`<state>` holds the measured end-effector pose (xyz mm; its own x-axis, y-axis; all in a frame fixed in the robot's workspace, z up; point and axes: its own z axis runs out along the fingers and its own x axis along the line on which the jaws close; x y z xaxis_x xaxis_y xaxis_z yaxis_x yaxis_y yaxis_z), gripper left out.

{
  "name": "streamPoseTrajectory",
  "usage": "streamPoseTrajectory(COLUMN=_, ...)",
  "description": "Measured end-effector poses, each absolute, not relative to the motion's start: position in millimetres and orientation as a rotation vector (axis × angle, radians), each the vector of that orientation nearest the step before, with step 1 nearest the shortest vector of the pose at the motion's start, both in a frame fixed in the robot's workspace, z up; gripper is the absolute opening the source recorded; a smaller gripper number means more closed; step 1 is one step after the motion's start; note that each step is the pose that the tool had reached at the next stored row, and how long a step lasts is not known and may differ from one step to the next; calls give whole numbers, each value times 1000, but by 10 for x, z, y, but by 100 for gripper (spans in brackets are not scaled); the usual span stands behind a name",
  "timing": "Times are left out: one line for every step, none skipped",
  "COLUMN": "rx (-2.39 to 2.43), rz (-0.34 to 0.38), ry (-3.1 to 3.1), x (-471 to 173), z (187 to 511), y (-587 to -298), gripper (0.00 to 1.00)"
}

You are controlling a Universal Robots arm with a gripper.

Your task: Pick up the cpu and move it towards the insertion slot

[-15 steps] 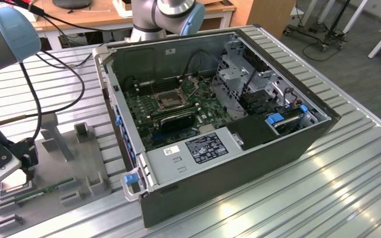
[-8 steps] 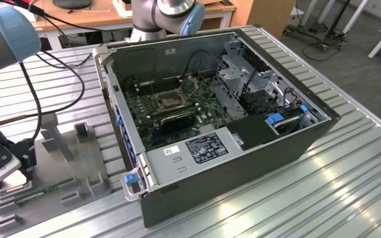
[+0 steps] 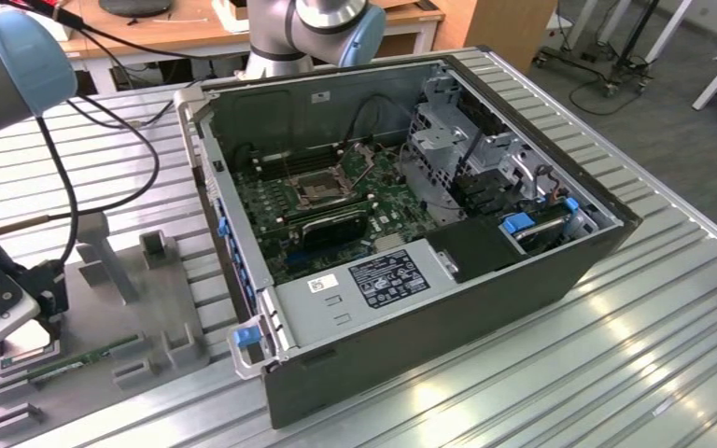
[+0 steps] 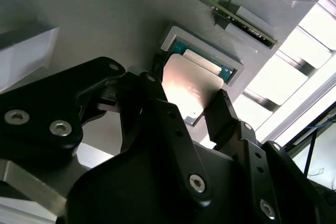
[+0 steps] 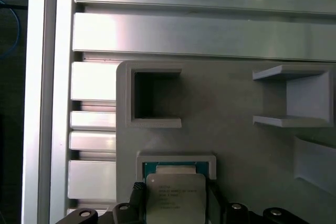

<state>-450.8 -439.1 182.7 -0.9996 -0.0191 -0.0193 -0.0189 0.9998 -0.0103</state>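
Note:
The cpu [image 4: 190, 82], a flat square chip with a silvery top and a thin green rim, sits at a grey recess [image 4: 173, 31] of the fixture. My gripper [image 4: 188, 97] is still closing on it, with one black finger [image 4: 152, 88] beside each of two opposite sides. Whether the chip is lifted off the recess floor I cannot tell. The first wrist view also shows the cpu [image 5: 176, 192] between the fingers [image 5: 137, 196]. In the exterior view my gripper [image 3: 20, 343] is low at the left. The insertion slot [image 3: 321, 189] is on the motherboard inside the open case, near the exterior view's middle.
The open computer case [image 3: 458, 308] has tall walls around the motherboard. A green memory stick [image 3: 81, 358] lies on the grey fixture [image 3: 147, 308] beside my gripper, among upright grey blocks [image 3: 107, 266]. Black cables [image 3: 66, 177] hang along the arm. The table is ribbed metal.

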Motion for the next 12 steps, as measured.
streamPoseTrajectory(rx=-30, rz=-16, ry=3122, x=-4508, z=1829, y=-4391, gripper=58)
streamPoseTrajectory(rx=-30, rz=-16, ry=3122, x=-4508, z=1829, y=-4391, gripper=58)
streamPoseTrajectory(rx=-30, rz=-16, ry=3122, x=-4508, z=1829, y=-4391, gripper=58)
streamPoseTrajectory(rx=-30, rz=-16, ry=3122, x=-4508, z=1829, y=-4391, gripper=58)
streamPoseTrajectory(rx=-30, rz=-15, ry=3122, x=-4508, z=1830, y=-4391, gripper=58)
streamPoseTrajectory(rx=-30, rz=-14, ry=3122, x=-4509, z=1831, y=-4391, gripper=58)
streamPoseTrajectory(rx=-30, rz=-12, ry=3122, x=-4511, z=1832, y=-4391, gripper=58)
streamPoseTrajectory(rx=-30, rz=-10, ry=3122, x=-4511, z=1831, y=-4390, gripper=58)
streamPoseTrajectory(rx=-30, rz=-10, ry=3122, x=-4512, z=1830, y=-4390, gripper=58)
streamPoseTrajectory(rx=-29, rz=-9, ry=3122, x=-4513, z=1830, y=-4391, gripper=58)
streamPoseTrajectory(rx=-30, rz=-9, ry=3122, x=-4513, z=1829, y=-4391, gripper=58)
streamPoseTrajectory(rx=-30, rz=-9, ry=3122, x=-4513, z=1829, y=-4391, gripper=58)
